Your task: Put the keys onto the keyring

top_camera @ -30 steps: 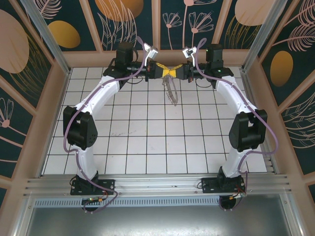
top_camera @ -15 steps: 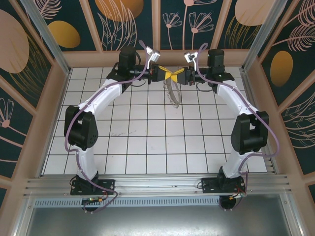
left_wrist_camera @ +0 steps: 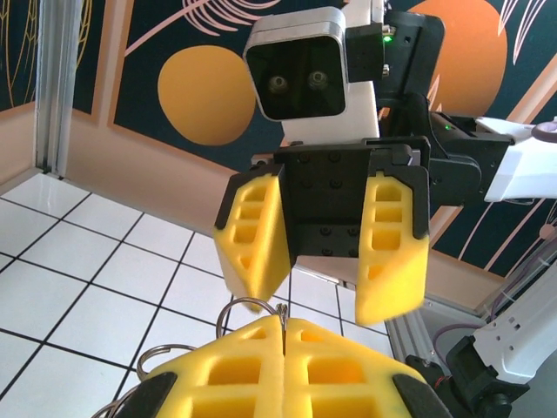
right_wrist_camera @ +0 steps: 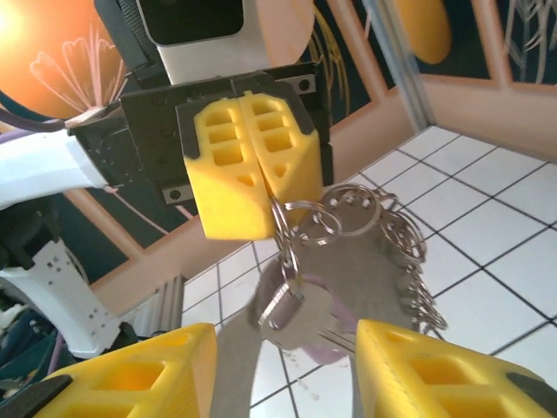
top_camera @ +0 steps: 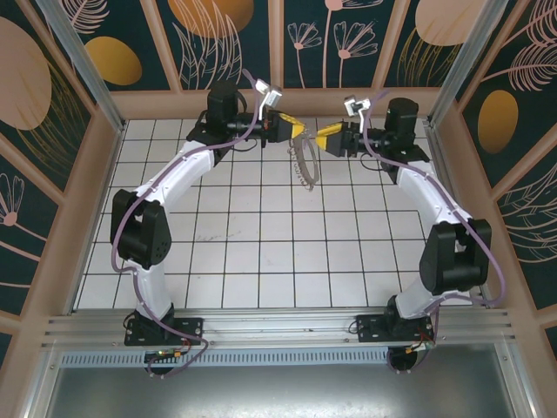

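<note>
Change noted: a second ago the two grippers met tip to tip above the far end of the table [top_camera: 261, 252], both clamped. The right gripper [top_camera: 325, 138] has now let go and backed off to its own side. Its jaws stand apart at a moderate width, and I see nothing between them in the left wrist view.

The left gripper [top_camera: 291, 129] has not altered. Its fingers are pressed fully together on a wire loop of the keyring [top_camera: 306, 165]. The keyring hangs from that pinch alone, clear of the table, its fringe of small rings drooping below.

Location of the task item: in the right wrist view one key [right_wrist_camera: 300, 313] dangles directly under the left fingertips, hung from a small ring. I cannot tell from these views whether that ring is fully closed through the key's eye.

Meaning for the task: I judge the release as the end of one threading step. The key stays up with no support from the right gripper, so it appears to be on. The right arm is now free to fetch another key.
</note>
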